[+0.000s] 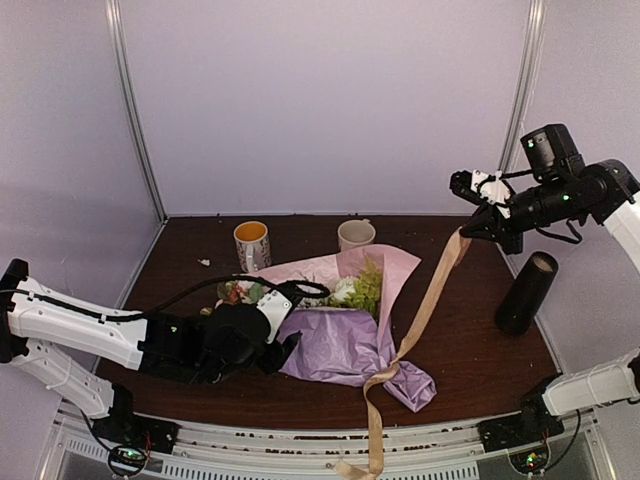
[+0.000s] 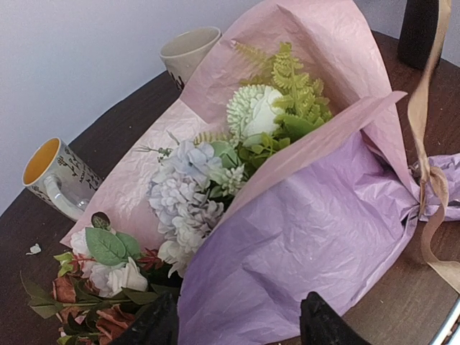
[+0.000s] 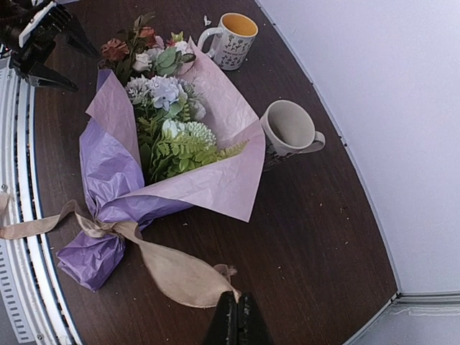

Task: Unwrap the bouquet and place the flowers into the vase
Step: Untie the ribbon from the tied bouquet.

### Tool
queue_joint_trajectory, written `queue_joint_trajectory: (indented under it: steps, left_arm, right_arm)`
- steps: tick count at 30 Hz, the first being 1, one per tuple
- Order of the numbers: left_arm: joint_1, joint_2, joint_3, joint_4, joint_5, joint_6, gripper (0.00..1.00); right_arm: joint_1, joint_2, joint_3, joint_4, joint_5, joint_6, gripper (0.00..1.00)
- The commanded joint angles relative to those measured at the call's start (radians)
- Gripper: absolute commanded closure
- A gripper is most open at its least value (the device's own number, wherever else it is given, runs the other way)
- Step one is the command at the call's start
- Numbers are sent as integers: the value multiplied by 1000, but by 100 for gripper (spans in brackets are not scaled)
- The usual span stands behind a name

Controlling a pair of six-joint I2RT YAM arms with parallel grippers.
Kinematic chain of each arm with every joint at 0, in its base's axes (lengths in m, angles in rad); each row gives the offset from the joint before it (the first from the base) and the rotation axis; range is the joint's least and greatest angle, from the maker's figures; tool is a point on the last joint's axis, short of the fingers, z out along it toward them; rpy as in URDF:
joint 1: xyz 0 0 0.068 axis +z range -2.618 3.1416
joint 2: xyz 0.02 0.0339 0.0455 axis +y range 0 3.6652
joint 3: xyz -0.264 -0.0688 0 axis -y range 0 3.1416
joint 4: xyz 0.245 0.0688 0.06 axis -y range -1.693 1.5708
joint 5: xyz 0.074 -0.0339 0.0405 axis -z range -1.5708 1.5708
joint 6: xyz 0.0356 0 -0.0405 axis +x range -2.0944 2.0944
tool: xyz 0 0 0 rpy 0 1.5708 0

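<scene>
**Ribbon pulled up, wrap not yet open**

Your right tool (image 3: 235, 316) is clenched on the ribbon (image 1: 425, 300), raised up and to the right of the bouquet (image 1: 340, 330), likely to draw the tie loose. Your left tool (image 2: 241, 316) is released, jaws apart at the bouquet's lilac edge, probably to steady it. The flowers (image 2: 187, 194) lie wrapped on the table (image 1: 470, 350). The vase (image 1: 527, 292) stands well apart, right of the bouquet.

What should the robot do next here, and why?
Probably the right gripper should pull the ribbon up and away: it is shut on one end, but the ribbon still loops round the bouquet. The left gripper, open, flanks the paper.
</scene>
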Motion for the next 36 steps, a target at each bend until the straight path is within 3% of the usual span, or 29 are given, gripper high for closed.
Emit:
queue_joint_trajectory:
  steps: [1, 7, 8, 12, 15, 18, 21, 24, 29, 36]
  left_arm:
    - [6, -2, 26, 43, 11, 8, 40]
    - [6, -6, 26, 42, 17, 18, 40]
    - [6, -6, 26, 42, 17, 20, 40]
    - [6, -16, 21, 39, 25, 16, 40]
    - [6, -25, 11, 39, 25, 11, 41]
    - [5, -31, 4, 40, 25, 7, 41]
    - [6, -29, 6, 41, 28, 11, 41]
    - [6, -26, 3, 67, 66, 30, 43]
    - [3, -3, 11, 95, 181, 45, 48]
    - [4, -130, -85, 72, 82, -85, 45]
  right_arm:
    - [-29, -29, 66, 33, -49, 49, 100]
    - [-45, -26, 46, 68, 31, 74, 100]
    - [-47, -26, 15, 110, 95, 102, 95]
    - [-54, -31, -137, 249, 330, 183, 56]
    - [-54, -61, -170, 192, 182, 144, 46]
    - [-17, -78, -179, 64, -83, 64, 46]
    - [110, -49, -243, -15, -149, -9, 54]
    - [242, -15, -330, -35, -130, -82, 59]
    - [409, -1, -484, 88, -90, -112, 50]
    - [670, 166, -526, 262, 92, -88, 44]
